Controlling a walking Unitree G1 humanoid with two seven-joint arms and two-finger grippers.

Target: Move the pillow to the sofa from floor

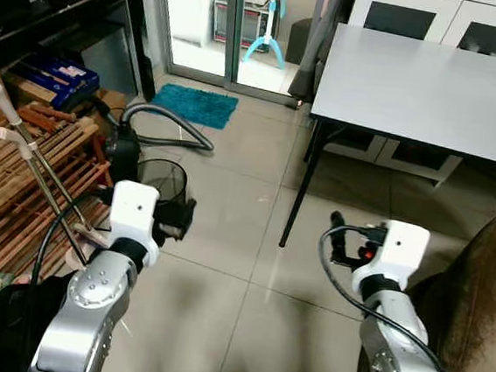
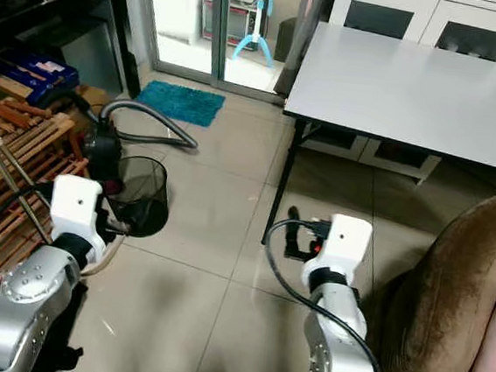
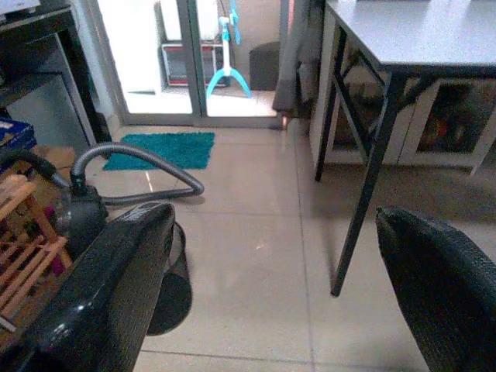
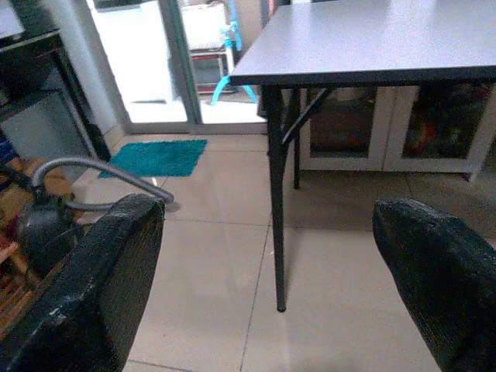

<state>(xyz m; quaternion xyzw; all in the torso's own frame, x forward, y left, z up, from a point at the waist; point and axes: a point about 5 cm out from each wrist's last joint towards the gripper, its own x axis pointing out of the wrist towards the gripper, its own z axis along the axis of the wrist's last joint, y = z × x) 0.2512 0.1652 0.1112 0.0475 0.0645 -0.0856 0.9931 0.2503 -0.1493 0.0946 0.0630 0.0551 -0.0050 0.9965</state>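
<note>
Pillow: I can't pick one out on the tiled floor ahead, so its bearing from either claw and its long axis can't be called. Next move is likely a turn or scan to locate it, not a reach.

Sofa: brown plush upholstered sofa (image 1: 473, 313) sits at about 4 o'clock from the head camera, just beside the right arm. A pinkish patch at the bottom right corner of the right eye view, against the sofa, is too cropped to identify. Judgement: right arm is nearer the drop-off side.

Left gripper (image 3: 271, 302): raised in front of the torso, two black fingers spread wide, nothing between them. Right gripper (image 4: 263, 294): same posture, fingers wide apart, empty. Both point roughly 12 o'clock across the floor.

Surface: pale glossy beige floor tiles (image 1: 225, 237), mild glare, bare in the centre.

Room:
- grey rectangular table with black folding legs (image 1: 416, 79) at 1 o'clock, nearest leg just ahead of the right gripper
- black mesh wastebasket (image 1: 162, 182) at 11 o'clock, near the left gripper
- dark canister vacuum with grey hose (image 1: 161, 125) beyond it
- teal shaggy doormat (image 1: 194, 104) by the glass sliding door at 12 o'clock
- slatted wooden rack (image 1: 20, 182) at 9 o'clock
</note>
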